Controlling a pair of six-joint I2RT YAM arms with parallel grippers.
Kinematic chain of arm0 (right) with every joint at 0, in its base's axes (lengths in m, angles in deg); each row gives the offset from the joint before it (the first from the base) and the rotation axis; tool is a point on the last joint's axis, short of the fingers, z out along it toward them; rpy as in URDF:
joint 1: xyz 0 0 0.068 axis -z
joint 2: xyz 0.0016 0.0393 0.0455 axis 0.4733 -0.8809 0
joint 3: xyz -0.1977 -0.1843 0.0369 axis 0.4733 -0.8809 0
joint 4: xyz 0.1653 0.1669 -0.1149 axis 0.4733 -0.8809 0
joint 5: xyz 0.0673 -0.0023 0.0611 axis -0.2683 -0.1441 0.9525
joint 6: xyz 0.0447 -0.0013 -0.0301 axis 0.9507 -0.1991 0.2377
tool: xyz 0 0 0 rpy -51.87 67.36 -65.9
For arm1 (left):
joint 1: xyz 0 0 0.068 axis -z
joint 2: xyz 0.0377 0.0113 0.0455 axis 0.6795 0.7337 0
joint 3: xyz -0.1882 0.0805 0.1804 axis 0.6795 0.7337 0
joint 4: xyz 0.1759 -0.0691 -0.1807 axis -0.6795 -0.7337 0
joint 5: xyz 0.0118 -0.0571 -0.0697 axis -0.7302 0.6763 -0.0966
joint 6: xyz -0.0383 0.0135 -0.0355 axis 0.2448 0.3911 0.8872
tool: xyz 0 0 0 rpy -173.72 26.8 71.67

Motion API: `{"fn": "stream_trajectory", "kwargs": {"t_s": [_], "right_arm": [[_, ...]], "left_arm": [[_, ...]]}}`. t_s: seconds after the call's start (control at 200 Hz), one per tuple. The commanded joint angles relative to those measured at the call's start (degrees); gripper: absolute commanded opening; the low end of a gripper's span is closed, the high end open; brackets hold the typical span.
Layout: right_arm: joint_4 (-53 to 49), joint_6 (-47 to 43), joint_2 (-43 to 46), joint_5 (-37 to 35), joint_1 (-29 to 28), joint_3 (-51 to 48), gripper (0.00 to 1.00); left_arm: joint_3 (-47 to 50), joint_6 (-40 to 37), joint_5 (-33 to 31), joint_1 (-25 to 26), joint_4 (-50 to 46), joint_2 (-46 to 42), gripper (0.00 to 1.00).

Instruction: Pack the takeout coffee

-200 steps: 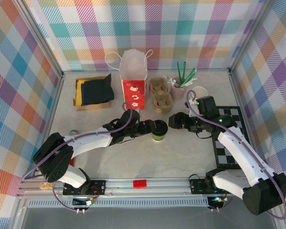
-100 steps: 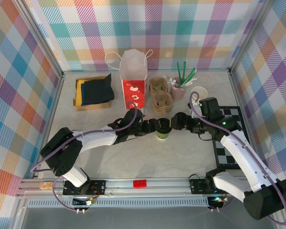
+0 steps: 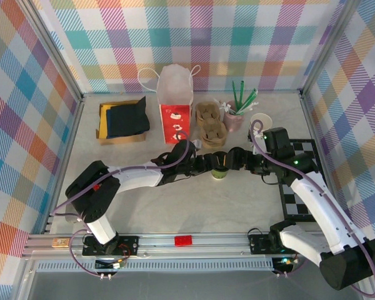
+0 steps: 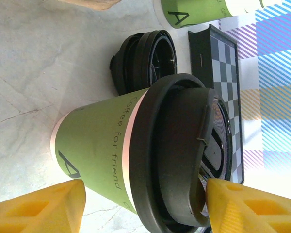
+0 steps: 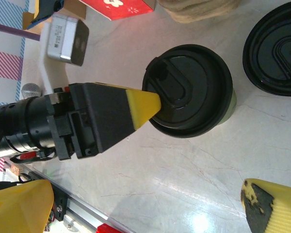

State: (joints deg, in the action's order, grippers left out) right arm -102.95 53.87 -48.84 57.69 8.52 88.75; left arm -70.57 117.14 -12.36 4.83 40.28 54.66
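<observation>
Coffee cup point(image 3: 219, 171) shifted nearer the carrier point(image 3: 211, 125); packing proceeds.
Left fingers point(image 4: 43, 206) stand part open against the cup; right fingers point(image 5: 274, 206) stand apart.

Top cam overhead, far; wrist cams close, sharing takeout coffee point(image 5: 189, 90).

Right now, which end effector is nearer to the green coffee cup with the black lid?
Left. The left end effector has the coffee cup between its fingers, one fingertip touching the lid. The right end effector hangs open close to the cup, not touching it.
</observation>
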Motion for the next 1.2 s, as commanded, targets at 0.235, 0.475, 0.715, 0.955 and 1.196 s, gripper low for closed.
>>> {"fn": "stream_trajectory", "kwargs": {"t_s": [0.235,0.475,0.715,0.955,1.196], "right_arm": [[-1.08,-1.34,0.9,-0.57,0.96,2.96,0.99],[-1.08,-1.65,0.0,-0.79,1.07,3.83,0.99],[-0.99,-1.46,-0.27,-0.75,1.12,4.49,0.99],[-1.31,-1.69,-0.33,-0.66,1.11,4.63,0.99],[-3.65,-3.85,-2.51,-3.93,1.09,7.09,0.99]], "left_arm": [[-4.26,-0.2,0.88,1.75,-1.8,5.33,0.65],[-6.57,-0.72,1.06,2.44,-2.13,6.93,0.65],[-8.16,-0.57,1.49,2.9,-1.62,8.85,0.65],[-7.72,-1.67,1.09,2.9,-3.29,7.07,0.67],[-7.55,-5.11,-0.78,2.88,-9.53,2.44,0.82]]}}
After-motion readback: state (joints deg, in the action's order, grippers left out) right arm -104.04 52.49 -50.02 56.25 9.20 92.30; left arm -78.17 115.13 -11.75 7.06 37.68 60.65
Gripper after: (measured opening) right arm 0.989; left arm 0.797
